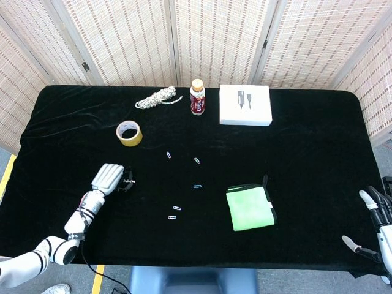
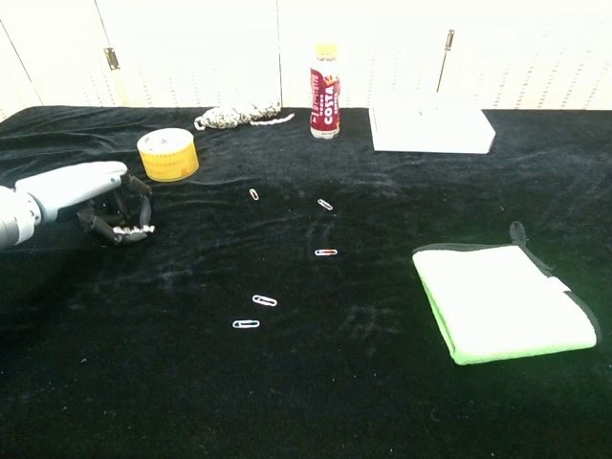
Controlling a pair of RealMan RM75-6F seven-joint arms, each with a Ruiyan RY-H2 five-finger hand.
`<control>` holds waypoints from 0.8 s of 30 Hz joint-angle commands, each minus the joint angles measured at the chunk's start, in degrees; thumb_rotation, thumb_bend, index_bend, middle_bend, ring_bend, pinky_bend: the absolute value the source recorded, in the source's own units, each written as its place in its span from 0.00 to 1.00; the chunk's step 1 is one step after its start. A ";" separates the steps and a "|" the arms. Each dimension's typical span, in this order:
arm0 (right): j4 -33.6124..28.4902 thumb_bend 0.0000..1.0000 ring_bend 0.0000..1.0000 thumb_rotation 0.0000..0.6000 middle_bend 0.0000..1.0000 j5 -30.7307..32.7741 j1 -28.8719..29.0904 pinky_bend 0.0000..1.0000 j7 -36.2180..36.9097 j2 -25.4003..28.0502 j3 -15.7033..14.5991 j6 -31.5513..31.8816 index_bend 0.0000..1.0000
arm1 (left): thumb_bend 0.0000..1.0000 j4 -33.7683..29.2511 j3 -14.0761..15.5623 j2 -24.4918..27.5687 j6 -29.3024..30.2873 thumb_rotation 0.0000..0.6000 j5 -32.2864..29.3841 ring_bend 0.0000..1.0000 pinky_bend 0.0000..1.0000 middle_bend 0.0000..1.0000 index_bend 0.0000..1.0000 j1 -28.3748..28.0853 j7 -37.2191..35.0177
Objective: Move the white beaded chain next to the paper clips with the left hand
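Note:
A black-and-white rope lies bunched at the back of the black table, left of the bottle. Several paper clips are scattered mid-table, among them one (image 1: 197, 186) (image 2: 326, 252) in the centre and one (image 1: 177, 208) (image 2: 264, 300) nearer the front. My left hand (image 1: 109, 179) (image 2: 96, 196) sits low over the cloth at the front left, far from the rope, its dark fingers (image 2: 122, 227) curled under the palm with the white beaded chain in them. My right hand (image 1: 376, 217) hangs off the table's front right corner, fingers apart and empty.
A yellow tape roll (image 1: 129, 133) (image 2: 167, 154) stands between my left hand and the rope. A Costa bottle (image 1: 197, 97) (image 2: 325, 78) and a white box (image 1: 245, 105) (image 2: 432, 128) are at the back. A folded green cloth (image 1: 250, 207) (image 2: 507, 301) lies front right.

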 commanded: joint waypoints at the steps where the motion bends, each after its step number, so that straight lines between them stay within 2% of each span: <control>1: 0.10 0.01 0.00 1.00 0.00 -0.08 -0.05 0.00 0.10 -0.02 0.01 0.16 0.00 | 0.50 -1.41 -0.75 0.27 2.16 1.00 0.06 1.00 1.00 1.00 0.89 0.74 0.65; 9: 0.21 0.01 0.00 1.00 0.00 -0.39 0.25 0.00 0.82 0.20 -0.17 -0.32 0.00 | 0.50 -8.09 -2.25 3.15 3.93 1.00 -0.40 1.00 1.00 1.00 0.89 1.10 0.70; 16: 0.42 0.01 0.00 1.00 0.00 -0.37 0.47 0.00 2.40 0.71 -0.40 -0.84 0.00 | 0.50 -11.67 -6.36 4.55 0.89 1.00 -3.85 1.00 1.00 1.00 0.89 -0.86 -4.91; 24: 0.77 0.01 0.00 1.00 0.00 -0.05 0.65 0.00 3.54 0.86 -0.65 -1.60 0.00 | 0.51 -7.08 -10.12 1.33 -2.56 1.00 -6.14 1.00 1.00 1.00 0.89 -5.40 -8.15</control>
